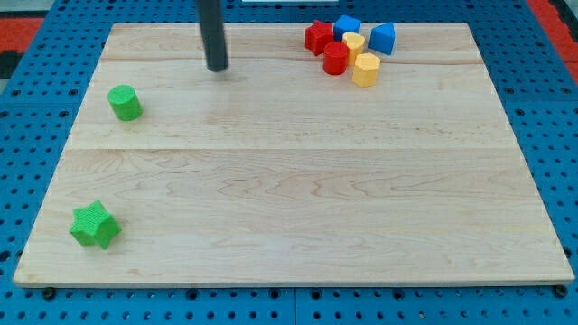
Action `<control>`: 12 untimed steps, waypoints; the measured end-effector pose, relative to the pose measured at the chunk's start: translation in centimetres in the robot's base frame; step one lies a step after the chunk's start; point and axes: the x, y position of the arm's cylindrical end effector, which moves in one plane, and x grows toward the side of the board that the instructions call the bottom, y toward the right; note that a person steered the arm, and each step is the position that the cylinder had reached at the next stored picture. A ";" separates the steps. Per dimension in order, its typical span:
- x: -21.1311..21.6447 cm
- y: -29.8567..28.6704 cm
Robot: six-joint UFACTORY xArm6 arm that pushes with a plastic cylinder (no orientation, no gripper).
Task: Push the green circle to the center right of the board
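The green circle (125, 102) is a short green cylinder near the left edge of the wooden board (289, 190), in its upper part. My tip (218, 68) moves over the board near the view's top, to the right of the green circle and a little above it, well apart from it. A green star (95, 225) lies at the board's lower left corner.
A cluster of blocks sits at the board's top right: a red star-like block (317, 36), a red cylinder (335, 58), a blue block (347, 26), a blue block (382, 38), a yellow block (354, 42) and a yellow hexagon (365, 69). Blue pegboard surrounds the board.
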 end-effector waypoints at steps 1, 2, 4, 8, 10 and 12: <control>-2.0 -11.9; -0.9 -17.6; 6.9 -16.1; 9.6 3.8; 7.9 7.1; 10.1 24.5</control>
